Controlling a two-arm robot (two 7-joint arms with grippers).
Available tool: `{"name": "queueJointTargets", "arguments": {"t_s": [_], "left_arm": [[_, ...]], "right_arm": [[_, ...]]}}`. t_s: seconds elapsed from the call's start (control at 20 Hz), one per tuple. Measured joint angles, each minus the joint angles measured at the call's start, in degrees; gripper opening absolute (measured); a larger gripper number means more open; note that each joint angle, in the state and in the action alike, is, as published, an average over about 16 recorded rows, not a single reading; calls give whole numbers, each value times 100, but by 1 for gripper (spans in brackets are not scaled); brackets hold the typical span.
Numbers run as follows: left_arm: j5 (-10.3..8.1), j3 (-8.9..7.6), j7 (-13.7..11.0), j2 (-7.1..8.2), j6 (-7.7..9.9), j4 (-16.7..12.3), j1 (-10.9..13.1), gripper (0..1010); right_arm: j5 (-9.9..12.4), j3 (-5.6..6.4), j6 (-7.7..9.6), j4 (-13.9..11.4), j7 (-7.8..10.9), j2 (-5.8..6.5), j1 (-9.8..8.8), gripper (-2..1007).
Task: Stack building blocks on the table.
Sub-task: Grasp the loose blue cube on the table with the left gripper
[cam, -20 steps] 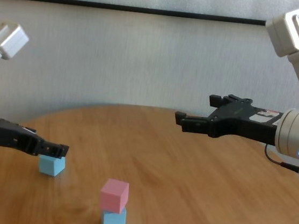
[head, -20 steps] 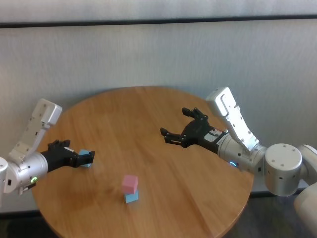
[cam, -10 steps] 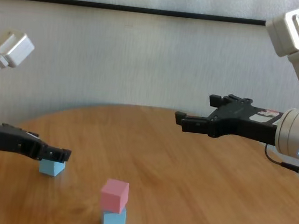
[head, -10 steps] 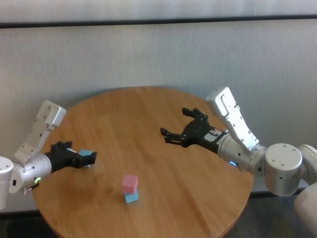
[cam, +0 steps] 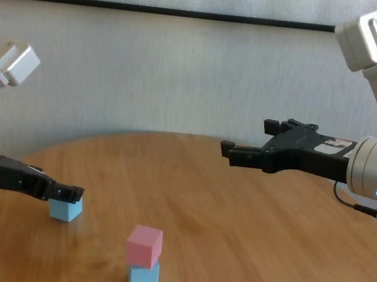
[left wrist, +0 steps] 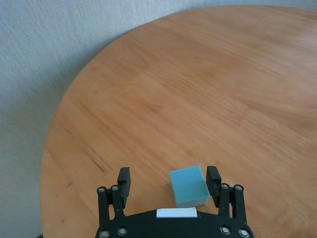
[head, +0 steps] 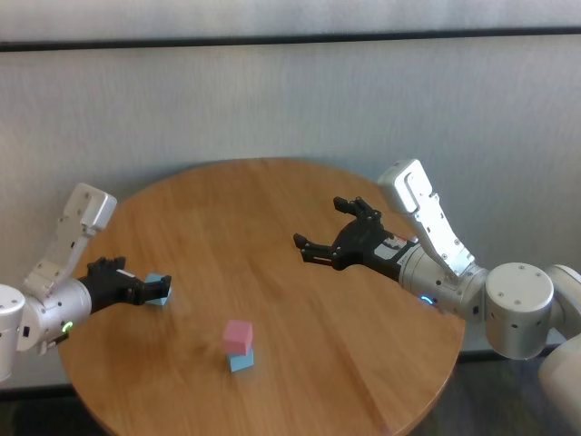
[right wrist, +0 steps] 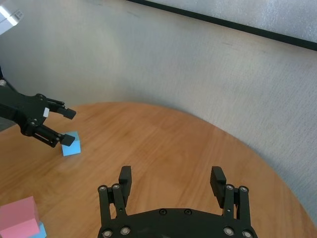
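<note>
Since a second ago the left gripper (head: 150, 291) has shifted only slightly beside the lone light blue block (head: 158, 289), edging right and down half a second back and now drawn a little to the left again; the right arm and the stacked blocks are unchanged. The left gripper sits low over the table (head: 300, 209) at its left side, jaws spread wide with the lone light blue block (left wrist: 188, 186) between its fingers (left wrist: 213, 179), close against one finger and well apart from the other, not squeezed. That block rests flat on the wood.

Near the table's front, the pink block (cam: 144, 245) stands on top of the second light blue block (cam: 143, 277), turned a little askew on it.

The right gripper (cam: 248, 143) hangs in the air above the table's right half, released and holding nothing, its fingers (right wrist: 218, 181) standing wide apart.

The table is a round top of honey-brown wood with long grain lines and a soft sheen. Behind it runs a pale grey, finely textured wall (head: 272, 100), crossed near the top by a dark horizontal strip (head: 290, 38).
</note>
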Motion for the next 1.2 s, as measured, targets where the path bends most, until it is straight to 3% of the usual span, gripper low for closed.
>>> {"name": "queueJointTargets", "arguments": {"t_s": [1.2], "left_arm": [[169, -193, -265, -199, 129, 291, -93, 1002]], "right_arm": [[0, 0, 0, 0, 0, 0, 0, 1001]]}}
